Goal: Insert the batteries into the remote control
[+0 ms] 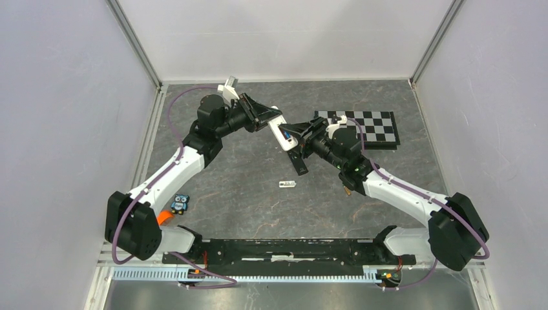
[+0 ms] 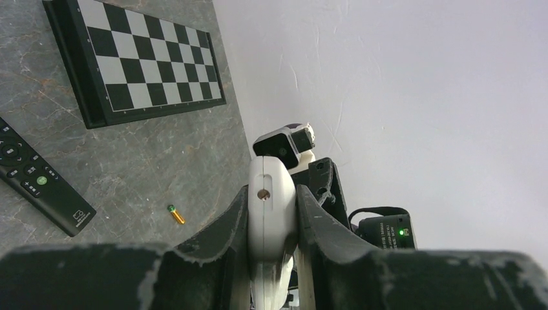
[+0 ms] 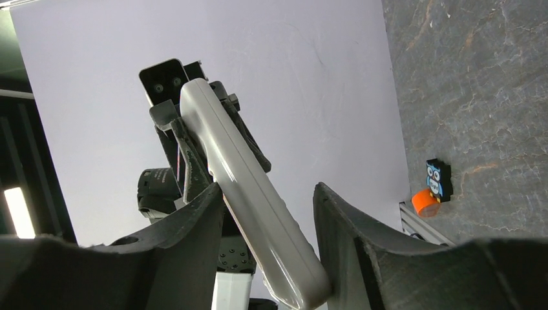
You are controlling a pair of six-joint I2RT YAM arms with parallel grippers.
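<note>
My left gripper (image 1: 273, 125) is shut on one end of a white remote control (image 1: 282, 134) and holds it up over the middle of the table. In the left wrist view the remote control (image 2: 271, 187) stands edge-on between the pads of the left gripper (image 2: 271, 206). A small blue thing shows in its upturned face. My right gripper (image 3: 268, 188) straddles the remote control's (image 3: 239, 187) other end, which lies slantwise between the jaws. The right finger touches it and a gap shows along the left finger. A brownish-gold battery (image 2: 176, 214) with a green tip lies on the table.
A black remote (image 1: 300, 165) lies under the held one, with a small white-and-dark piece (image 1: 287, 184) in front of it. A checkerboard (image 1: 365, 128) sits at the back right. An owl block (image 1: 180, 204) with an orange piece stands by the left arm's base.
</note>
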